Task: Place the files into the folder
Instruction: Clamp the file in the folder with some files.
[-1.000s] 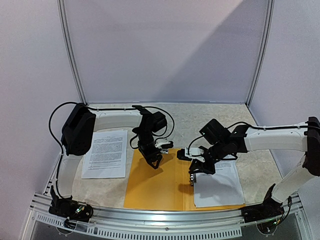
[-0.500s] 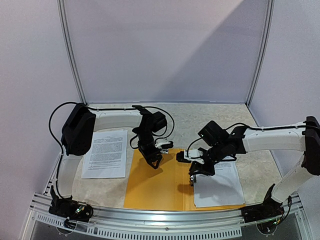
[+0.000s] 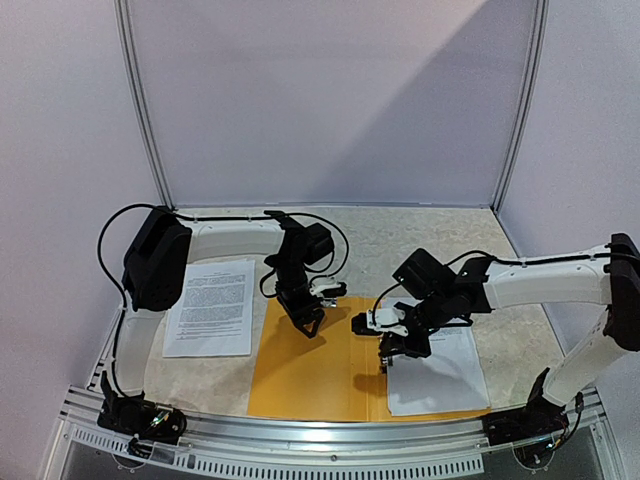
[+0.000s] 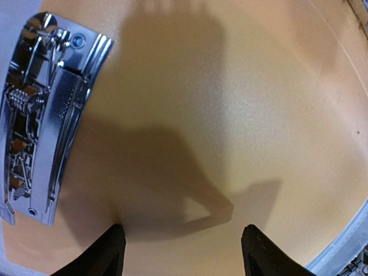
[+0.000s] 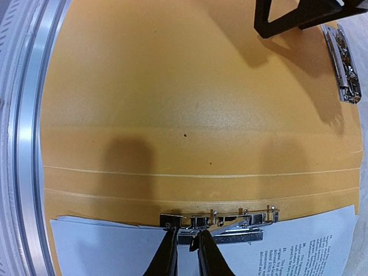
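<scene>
The orange folder [image 3: 300,380] lies open and flat at the table's front. White files [image 3: 440,375] rest on its right half, under a metal clip [image 5: 221,221] by the spine. My right gripper [image 5: 188,250] is nearly shut above that clip's lever, with the fingertips over the sheets' edge [image 5: 103,247]. My left gripper [image 3: 308,325] stands open, fingertips down on the bare left half [image 4: 230,115], holding nothing. A second metal clip [image 4: 40,115] is fixed to that half beside it. One more printed sheet [image 3: 210,305] lies on the table left of the folder.
An aluminium rail [image 3: 320,440] runs along the near edge, close to the folder's front. White booth walls with metal posts [image 3: 145,110] close off the back and sides. The left arm's black base housing [image 3: 155,258] stands beside the loose sheet.
My right wrist has shifted slightly left and toward the front over the spine clip. The left arm, folder and sheets have not moved.
</scene>
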Motion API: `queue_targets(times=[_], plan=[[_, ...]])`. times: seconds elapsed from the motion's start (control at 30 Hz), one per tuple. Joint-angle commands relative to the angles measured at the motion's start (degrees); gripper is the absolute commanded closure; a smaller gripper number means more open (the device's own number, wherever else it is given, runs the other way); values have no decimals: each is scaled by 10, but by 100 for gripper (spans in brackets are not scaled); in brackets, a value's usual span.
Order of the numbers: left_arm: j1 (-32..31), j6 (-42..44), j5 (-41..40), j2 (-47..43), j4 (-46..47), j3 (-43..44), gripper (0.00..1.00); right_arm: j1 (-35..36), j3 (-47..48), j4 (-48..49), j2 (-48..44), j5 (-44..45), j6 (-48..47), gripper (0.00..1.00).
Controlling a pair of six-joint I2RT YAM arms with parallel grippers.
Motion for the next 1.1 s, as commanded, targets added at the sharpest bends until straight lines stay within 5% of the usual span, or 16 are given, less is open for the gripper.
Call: queue_targets(times=[0.0,1.07], plan=[[-5,9,-12,23,2,-11,28,19,-16,-23,9,13,-5,86],[0,13,-22,28,19,-31,28,45,1,5,53,29,-41,85]])
